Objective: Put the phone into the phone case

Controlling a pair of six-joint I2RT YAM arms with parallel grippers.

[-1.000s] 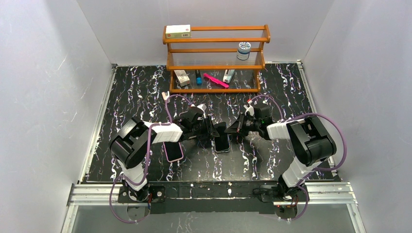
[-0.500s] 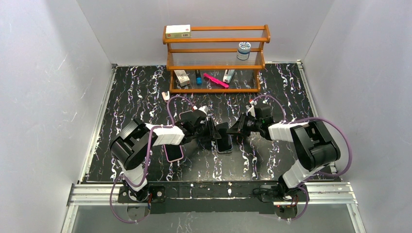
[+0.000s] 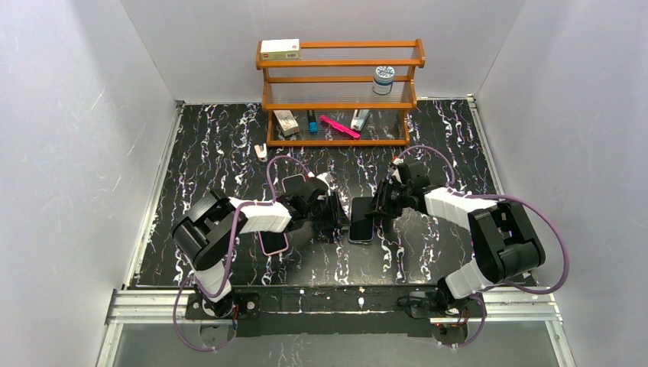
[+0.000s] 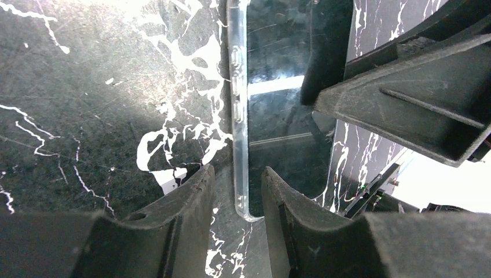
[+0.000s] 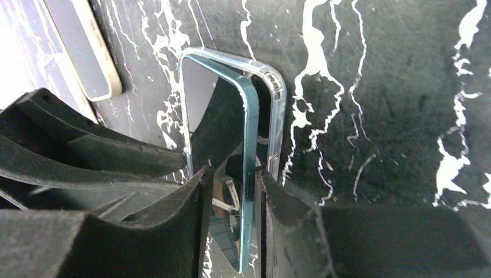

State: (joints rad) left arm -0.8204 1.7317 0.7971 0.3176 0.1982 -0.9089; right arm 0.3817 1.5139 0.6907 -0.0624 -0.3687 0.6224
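**Right claw loosens as the phone lies partly in its case**

Compared with a second ago, the slim teal-framed phone with dark glass (image 3: 361, 222) sits a little further right on the black, white-veined marble tabletop (image 3: 221, 153). It shows about as much of its length as before, when it also lay lengthwise between the two arms. The right arm's elbow has swung outward, and the right claw (image 3: 377, 211) has gone from nearly closed to parted. The left claw (image 3: 332, 217) has barely changed.

The phone lies screen up. Its long axis runs from far to near across the tabletop, with the far end leaning slightly right. It rests in the clear plastic phone case (image 5: 278, 95), but not fully. In the right wrist view, one teal long edge stands inward of the case's wall and seems to ride above it.

The right claw's jaws stand partly open astride that teal edge. One finger (image 5: 278, 223) is touching it or just beside it and the other is clear of it, so nothing is pinched. The left claw's jaws are also partly open, straddling a long wall of the case near a corner, with a gap on the outer side, and they grip nothing. A second phone in a pink-rimmed case (image 3: 273, 240) lies flat beside the left arm, apart from the first
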